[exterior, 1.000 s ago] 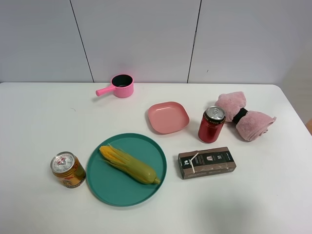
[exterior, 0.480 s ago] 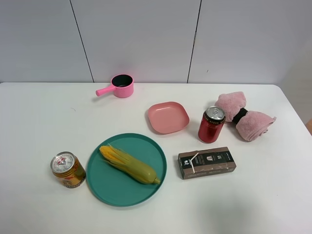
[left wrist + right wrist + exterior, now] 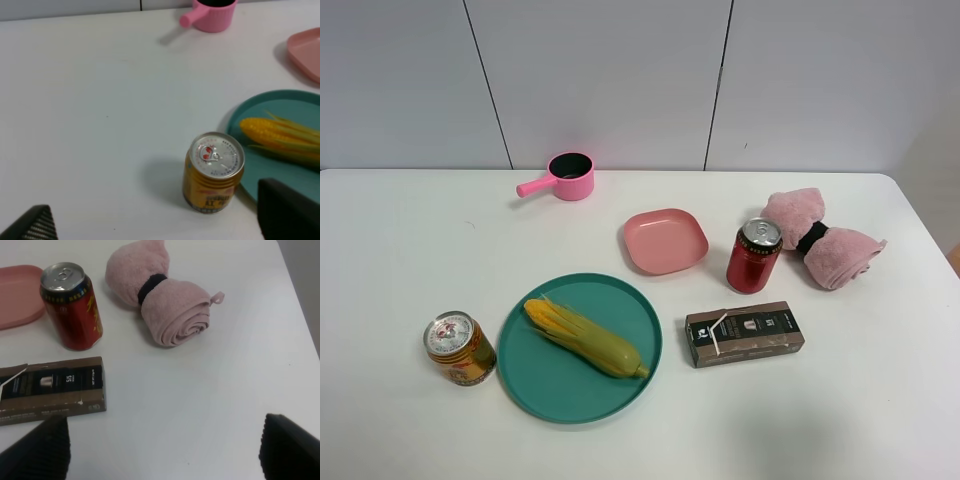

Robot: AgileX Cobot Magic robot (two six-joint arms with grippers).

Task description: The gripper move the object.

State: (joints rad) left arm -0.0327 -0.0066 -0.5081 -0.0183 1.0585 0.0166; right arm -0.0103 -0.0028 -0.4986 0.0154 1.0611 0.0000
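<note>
The dark brown carton [image 3: 744,334] with white print and a white straw strip lies flat on the white table, in front of the red can [image 3: 753,256]. It also shows in the right wrist view [image 3: 50,390]. My right gripper [image 3: 165,450] is open and empty, set back from the carton, with its fingertips [image 3: 40,445] wide apart. My left gripper [image 3: 160,220] is open and empty, near the gold can [image 3: 214,172]. Neither gripper shows in the exterior high view.
A teal plate [image 3: 545,385] holds a corn cob [image 3: 585,337]. A gold can [image 3: 458,348] stands left of it. A pink square dish [image 3: 665,240], a pink saucepan [image 3: 568,177] and a rolled pink towel [image 3: 820,237] lie further back.
</note>
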